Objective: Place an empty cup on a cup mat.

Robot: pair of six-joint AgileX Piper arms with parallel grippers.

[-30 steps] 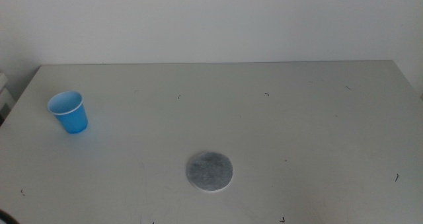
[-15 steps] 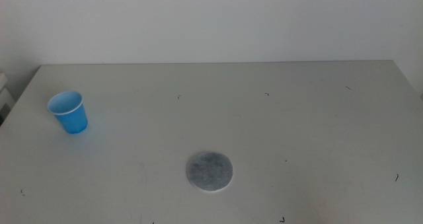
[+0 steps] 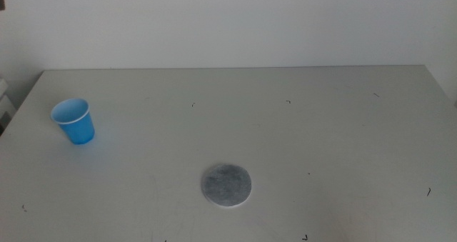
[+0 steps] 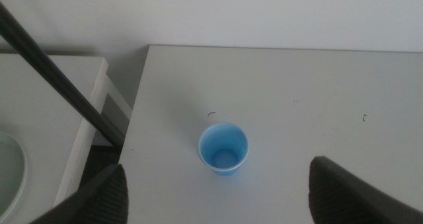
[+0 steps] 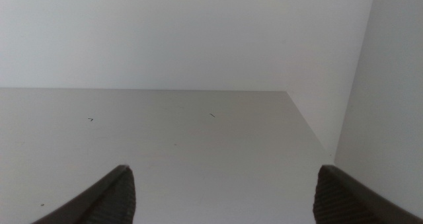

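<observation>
while only a small dark bit of the left arm shows in the middle view, the left wrist view places the left gripper (image 4: 218, 201) above the table's left part, its two dark jaws spread wide apart and holding nothing, with the cup (image 4: 223, 149) standing between them and farther out on the table (image 4: 297, 85). only the jaw tips come into that picture, so how high the gripper hangs over the cup cannot be told. the right gripper (image 5: 221, 197) waits over the table's right side, its jaws also spread wide and empty, looking across bare tabletop toward the wall and the table's far right corner; its tips too are cut off by the picture's edge.

the cup (image 3: 73, 121) stands upright near the table's left edge, open mouth up, its pale inside showing nothing in it. the cup mat (image 3: 226, 184) lies flat well apart from the cup, nearer the front middle of the table (image 3: 321, 128), with nothing on it. between cup and mat there is only tabletop with a few small dark specks. beside the table's left edge, the left wrist view shows a white shelf (image 4: 46, 98) crossed by a dark slanting bar (image 4: 59, 85).
</observation>
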